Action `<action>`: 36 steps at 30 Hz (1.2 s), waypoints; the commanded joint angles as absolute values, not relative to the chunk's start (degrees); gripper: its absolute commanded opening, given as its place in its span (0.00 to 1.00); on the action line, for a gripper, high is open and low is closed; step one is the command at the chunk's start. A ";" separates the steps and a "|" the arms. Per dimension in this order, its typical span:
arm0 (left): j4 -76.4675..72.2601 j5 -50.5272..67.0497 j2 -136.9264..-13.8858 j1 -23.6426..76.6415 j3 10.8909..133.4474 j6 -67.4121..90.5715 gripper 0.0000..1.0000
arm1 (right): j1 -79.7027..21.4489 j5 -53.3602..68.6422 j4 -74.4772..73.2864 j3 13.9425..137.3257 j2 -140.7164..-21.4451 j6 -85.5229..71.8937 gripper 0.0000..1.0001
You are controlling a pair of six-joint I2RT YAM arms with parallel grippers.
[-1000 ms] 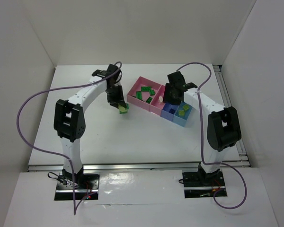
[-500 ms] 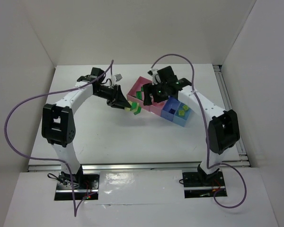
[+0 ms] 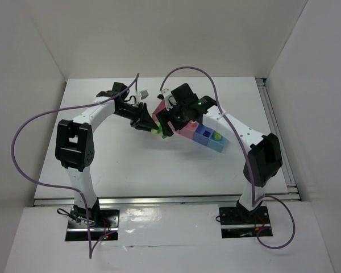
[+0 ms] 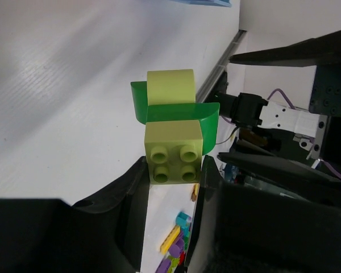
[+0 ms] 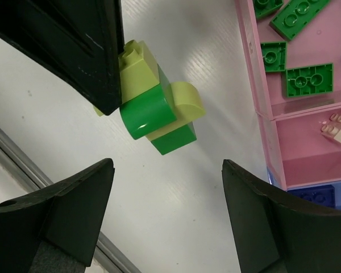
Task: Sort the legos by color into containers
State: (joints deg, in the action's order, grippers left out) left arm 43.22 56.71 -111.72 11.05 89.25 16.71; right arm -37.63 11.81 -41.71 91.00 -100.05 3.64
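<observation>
My left gripper is shut on a clump of joined legos, yellow-green and dark green bricks, held well above the table left of the containers. My right gripper is open right beside the clump, fingertips spread below it and touching nothing. The clump hangs between the two grippers in the top view. The wide pink bin holds several green plates. The narrow pink bin holds a beige brick. A dark blue brick lies in the blue bin.
My left gripper's black finger fills the upper left of the right wrist view. The light blue bin ends the row at the right. A metal rail runs along the table's right edge. White walls enclose the table.
My right arm swung left from above the bins to the clump and its jaws opened wide. My left arm carried the clump a little right, toward the pink bin.
</observation>
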 commanded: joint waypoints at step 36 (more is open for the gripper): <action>37.97 67.42 -118.39 3.96 91.85 17.92 0.00 | -39.99 7.12 -42.54 94.31 -104.06 6.06 0.00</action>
State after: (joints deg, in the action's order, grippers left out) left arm 40.45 69.06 -118.39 5.41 90.15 15.22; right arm -40.27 8.01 -45.76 94.78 -107.20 7.40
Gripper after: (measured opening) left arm 0.335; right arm 0.451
